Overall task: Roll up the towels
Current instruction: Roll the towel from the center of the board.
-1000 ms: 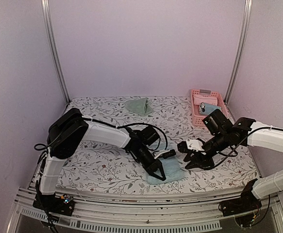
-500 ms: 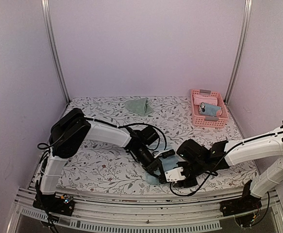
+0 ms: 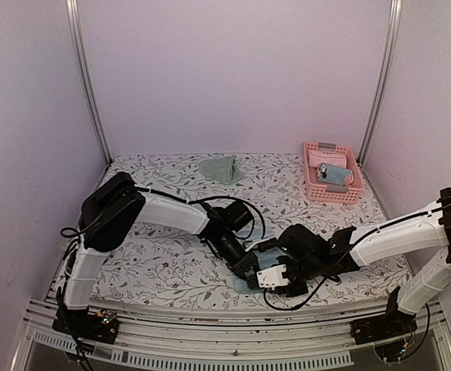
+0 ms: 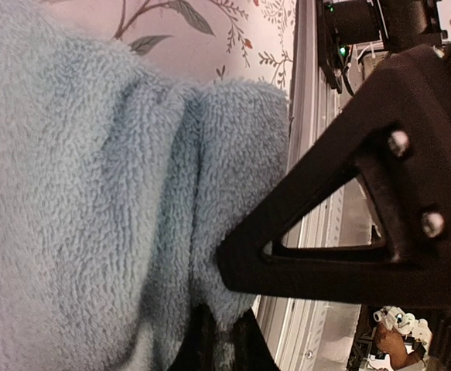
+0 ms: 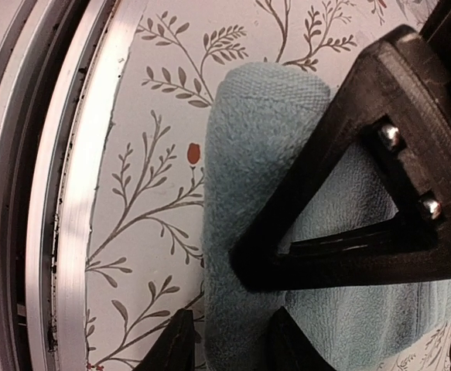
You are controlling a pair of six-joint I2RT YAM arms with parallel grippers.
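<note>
Left gripper (image 4: 217, 301) is pressed together, with a fold of the light blue terry towel (image 4: 78, 193) pinched at its near edge, lower centre of the top view. The fold is probably held there as an anchor while a roll gets started. Right gripper (image 5: 237, 309) is set part-spread around the same towel's thick doubled edge, just right of the left one; whether it is clamped cannot be told. Both claws are crowded onto one small cloth, fingers close together, so a finger clash is judged the main risk. The towel is laid on the floral-print table cover (image 3: 155, 270), near the aluminium front rail (image 5: 63, 193). A pale sage-green terry towel (image 3: 221, 168) is seen crumpled at upper centre, well apart, not yet rolled. A pink slatted plastic basket (image 3: 335, 195) is seen at upper right with something inside, out of the way.
</note>
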